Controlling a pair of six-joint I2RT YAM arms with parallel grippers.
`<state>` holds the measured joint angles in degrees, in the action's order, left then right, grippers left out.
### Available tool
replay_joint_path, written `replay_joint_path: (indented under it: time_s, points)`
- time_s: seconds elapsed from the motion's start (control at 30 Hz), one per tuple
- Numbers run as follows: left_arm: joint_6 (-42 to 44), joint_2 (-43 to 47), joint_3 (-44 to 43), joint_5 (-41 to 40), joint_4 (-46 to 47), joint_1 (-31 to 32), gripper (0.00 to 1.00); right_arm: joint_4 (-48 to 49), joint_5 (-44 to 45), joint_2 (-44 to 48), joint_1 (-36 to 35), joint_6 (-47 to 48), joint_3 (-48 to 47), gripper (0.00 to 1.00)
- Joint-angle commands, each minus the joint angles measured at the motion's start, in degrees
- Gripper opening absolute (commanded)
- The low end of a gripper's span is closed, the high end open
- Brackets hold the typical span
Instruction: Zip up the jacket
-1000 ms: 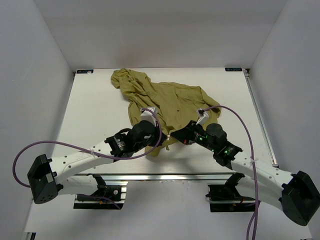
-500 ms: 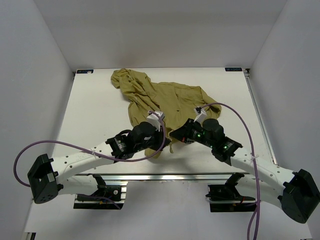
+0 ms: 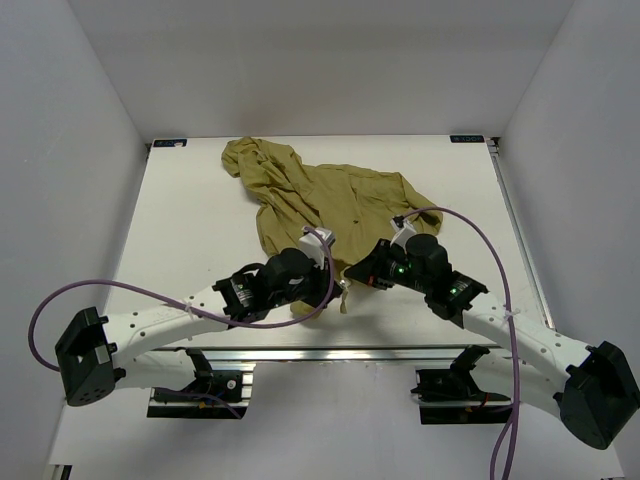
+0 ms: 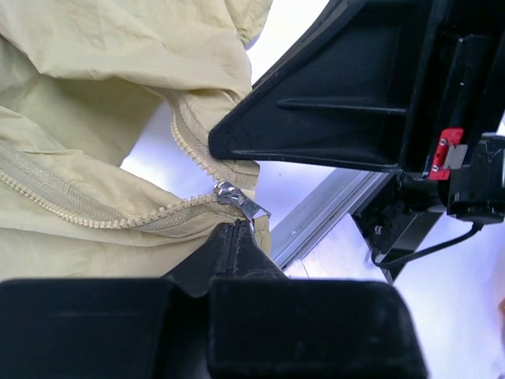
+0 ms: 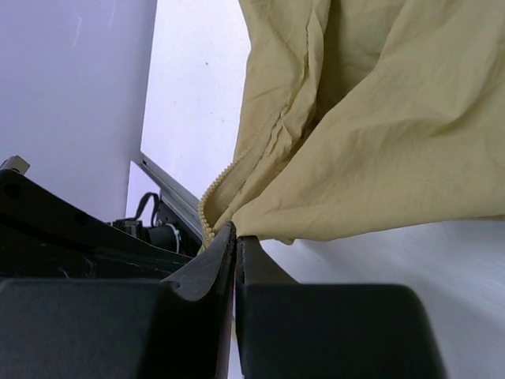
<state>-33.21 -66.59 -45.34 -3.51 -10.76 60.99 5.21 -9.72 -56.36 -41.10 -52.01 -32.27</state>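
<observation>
Your left gripper [image 4: 235, 235], fingers pressed together, pinches the jacket [image 3: 330, 195] at its near hem, beside the metal slider [image 4: 239, 198]. Your right gripper [image 5: 235, 238], equally closed, nips the hem's opposite side. The rumpled jacket spreads toward the far side.

The jacket [image 3: 330, 200] lies on the table [image 3: 190, 230], a sleeve [image 3: 250, 155] at the far left. At the jacket's near hem, the left gripper [image 3: 338, 288] sits just left of the right gripper [image 3: 352, 272], the zipper slider [image 4: 241, 200] between them.
</observation>
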Motion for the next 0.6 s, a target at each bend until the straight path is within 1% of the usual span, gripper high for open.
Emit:
replay_joint_path:
  time_s: [0.0, 0.17, 0.23, 0.3, 0.37, 0.4, 0.43, 0.47, 0.5, 0.57]
  points:
    - [-0.18, 2.42, 2.18, 10.01, -3.74, 2.38, 0.0, 3.75, 6.55, 0.46, 2.43, 1.38, -3.15, 0.0]
    - [-2.03, 2.6, 3.86, 7.82, -2.42, 2.29, 0.0, 1.91, 4.01, 0.46, 2.43, 2.35, -0.61, 0.0]
    - [-2.3, 1.99, 3.07, 6.33, -3.21, 1.77, 0.0, 1.82, 0.85, -0.5, 2.52, 1.74, 0.45, 0.0]
    - [-2.47, 1.29, 2.11, 7.02, -3.47, 0.45, 0.0, 1.38, -1.61, -1.12, 2.43, 0.77, 1.59, 0.0]
    - [-2.82, 0.06, 1.75, 10.25, -2.95, -2.18, 0.0, 1.21, -2.94, -1.74, 2.43, 0.59, 2.12, 0.07]
    - [-3.26, -0.38, 1.57, 12.1, -2.51, -3.15, 0.0, 1.12, -3.98, -1.82, 2.43, 1.11, 2.21, 0.13]
    - [-3.35, -0.65, 1.57, 14.04, -1.98, -5.42, 0.0, 0.59, -4.43, -1.74, 2.43, 1.73, 2.04, 0.17]
    - [-3.87, -0.91, 1.75, 17.62, -0.85, -6.66, 0.0, -0.2, -4.61, -1.74, 2.52, 2.69, 1.6, 0.21]
    - [-4.05, -0.91, 2.1, 19.92, 0.29, -7.63, 0.0, -0.9, -4.96, -1.74, 2.52, 3.66, 0.38, 0.3]
    - [-4.75, -1.09, 3.06, 23.79, 3.63, -10.62, 0.0, -3.8, -4.88, -1.65, 2.52, 6.47, -1.03, 0.36]
